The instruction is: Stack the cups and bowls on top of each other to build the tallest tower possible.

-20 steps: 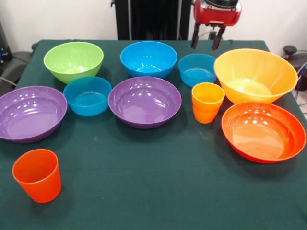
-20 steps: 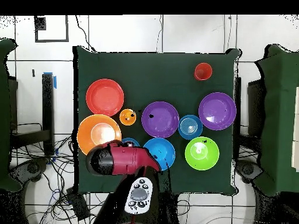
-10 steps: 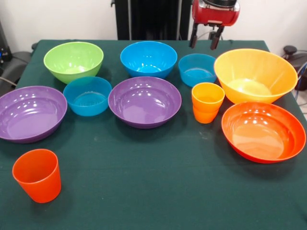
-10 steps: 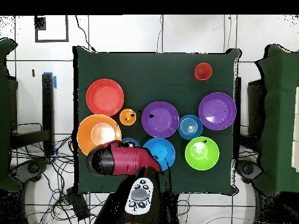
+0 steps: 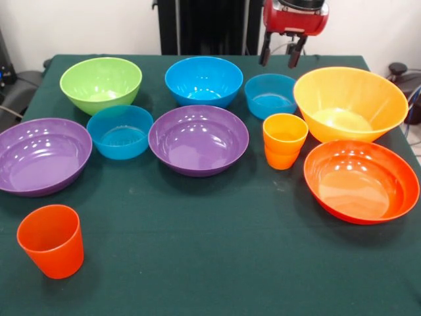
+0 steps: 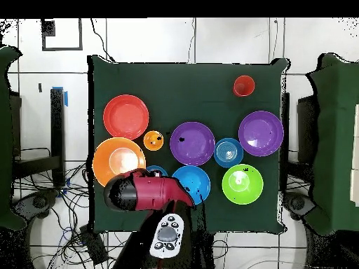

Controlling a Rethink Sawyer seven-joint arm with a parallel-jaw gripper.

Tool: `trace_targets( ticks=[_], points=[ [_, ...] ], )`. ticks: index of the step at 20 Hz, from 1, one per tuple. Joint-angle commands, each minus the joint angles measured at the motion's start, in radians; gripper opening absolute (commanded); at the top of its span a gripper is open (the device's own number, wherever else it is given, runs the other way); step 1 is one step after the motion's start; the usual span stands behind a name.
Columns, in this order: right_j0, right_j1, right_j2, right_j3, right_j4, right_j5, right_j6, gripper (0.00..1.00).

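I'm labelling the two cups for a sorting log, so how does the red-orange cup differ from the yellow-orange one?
The red-orange cup has a plain smooth wall; the yellow-orange cup has a stepped rim band. The red-orange cup stands alone at the table's front corner; the yellow-orange cup sits among the bowls, close beside the large yellow-orange bowl. Both stand upright, open end up, and look empty.

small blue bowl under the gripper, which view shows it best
The front view. There the small blue bowl shows its whole rim and inside, with the open gripper hanging above its far edge. In the overhead view the arm covers most of that bowl, leaving only a sliver of blue rim.
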Motion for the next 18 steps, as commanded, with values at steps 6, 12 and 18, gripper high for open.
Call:
trace_targets(
  ticks=[6, 12, 18],
  points=[
    [0.052, 0.023, 0.036, -0.046, 0.018, 0.032, 0.177, 1.00],
    [0.086, 0.024, 0.022, -0.053, 0.035, 0.045, 0.194, 1.00],
    [0.119, 0.052, 0.001, -0.087, 0.052, 0.055, 0.215, 1.00]
  ],
)
